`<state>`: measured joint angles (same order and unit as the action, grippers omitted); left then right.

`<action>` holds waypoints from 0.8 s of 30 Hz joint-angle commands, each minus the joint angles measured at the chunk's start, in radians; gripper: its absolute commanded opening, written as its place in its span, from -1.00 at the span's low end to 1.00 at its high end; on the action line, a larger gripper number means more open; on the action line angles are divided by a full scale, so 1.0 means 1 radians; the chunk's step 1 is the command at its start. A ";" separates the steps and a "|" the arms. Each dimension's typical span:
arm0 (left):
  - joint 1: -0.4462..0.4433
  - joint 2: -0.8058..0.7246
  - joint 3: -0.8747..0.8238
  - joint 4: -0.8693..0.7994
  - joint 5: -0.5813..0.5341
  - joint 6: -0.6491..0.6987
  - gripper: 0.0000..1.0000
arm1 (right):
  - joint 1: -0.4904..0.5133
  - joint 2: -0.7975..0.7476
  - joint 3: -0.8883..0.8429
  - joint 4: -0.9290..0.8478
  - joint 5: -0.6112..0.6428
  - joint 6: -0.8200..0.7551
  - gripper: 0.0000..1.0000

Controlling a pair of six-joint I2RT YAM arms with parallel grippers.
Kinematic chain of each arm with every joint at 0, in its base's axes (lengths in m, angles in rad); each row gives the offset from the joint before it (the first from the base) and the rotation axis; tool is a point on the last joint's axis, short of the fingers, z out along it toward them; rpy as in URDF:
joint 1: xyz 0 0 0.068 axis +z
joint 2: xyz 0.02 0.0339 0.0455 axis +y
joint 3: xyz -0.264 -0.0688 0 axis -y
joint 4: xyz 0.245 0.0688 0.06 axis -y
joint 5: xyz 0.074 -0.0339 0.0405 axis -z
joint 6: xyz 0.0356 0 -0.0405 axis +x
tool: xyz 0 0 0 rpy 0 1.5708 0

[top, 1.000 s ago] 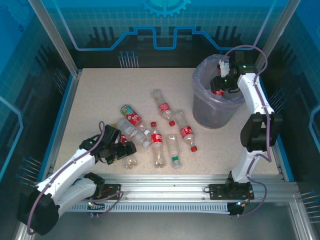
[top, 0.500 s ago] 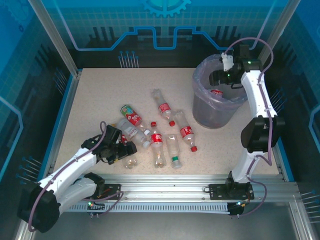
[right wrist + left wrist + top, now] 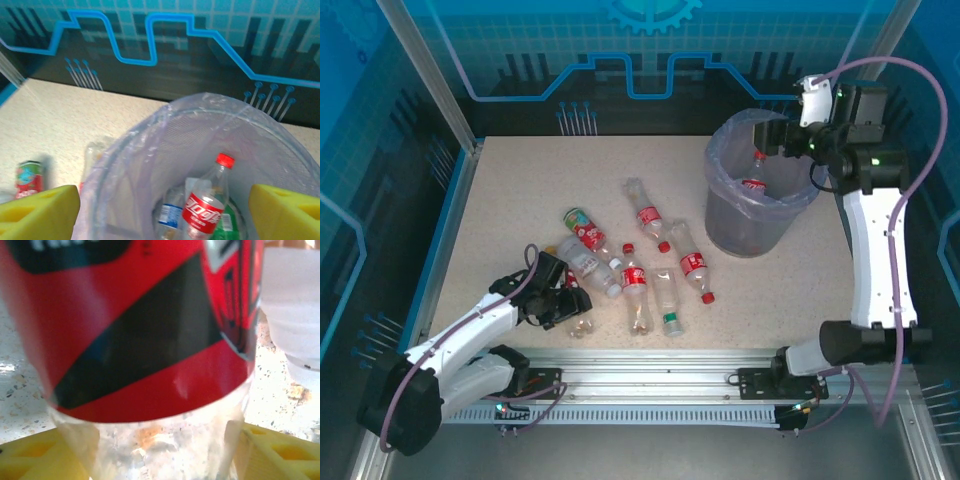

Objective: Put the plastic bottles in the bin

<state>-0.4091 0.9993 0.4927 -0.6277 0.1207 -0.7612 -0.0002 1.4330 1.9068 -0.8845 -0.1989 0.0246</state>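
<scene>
Compared with one second ago, the right gripper (image 3: 767, 133) stands higher above the bin (image 3: 745, 228) instead of low over its mouth. A red-capped bottle (image 3: 207, 205) now leans upright inside the bin, beside at least two others with blue and green labels. Progress: at least three bottles are binned and about eight remain on the table (image 3: 510, 190), so the task is judged less than half complete. The loose bottles (image 3: 650, 260) lie in a cluster near the table centre, left of the bin, several touching. The front-left bottle (image 3: 582, 320) sits between the fingers (image 3: 280, 450) of the left gripper (image 3: 568, 302). The left wrist view shows its clear base bracketed on both sides, but whether the fingers clamp it cannot be told. The right gripper is released, its fingertips (image 3: 40, 207) spread wide with nothing between them. Clearance: the far-left part of the table offers open room. The bin stands near the right edge and the back wall (image 3: 640, 95), and the left gripper works close to the front rail (image 3: 650, 365).
</scene>
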 commanded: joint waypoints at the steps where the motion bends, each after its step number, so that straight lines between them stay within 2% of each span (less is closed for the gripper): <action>1: -0.009 -0.021 0.016 -0.019 0.007 0.009 0.29 | 0.033 -0.028 -0.070 0.048 -0.077 0.055 0.76; 5: -0.008 -0.041 0.050 -0.051 -0.003 0.033 0.22 | 0.094 -0.077 -0.122 0.054 -0.074 0.063 0.75; 10: -0.009 -0.070 0.169 -0.130 -0.064 0.127 0.12 | 0.195 -0.132 -0.192 0.067 -0.085 0.083 0.73; 14: -0.007 -0.069 0.253 -0.103 -0.079 0.221 0.02 | 0.293 -0.150 -0.237 0.071 -0.101 0.090 0.74; 21: -0.008 0.004 0.366 0.114 0.028 0.416 -0.08 | 0.408 -0.117 -0.266 0.065 -0.166 0.094 0.74; 24: -0.007 0.051 0.399 0.221 0.125 0.461 -0.14 | 0.464 -0.094 -0.286 0.081 -0.177 0.095 0.74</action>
<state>-0.4107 1.0180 0.8433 -0.5587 0.1360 -0.4057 0.4217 1.3159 1.6447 -0.8341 -0.3321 0.1059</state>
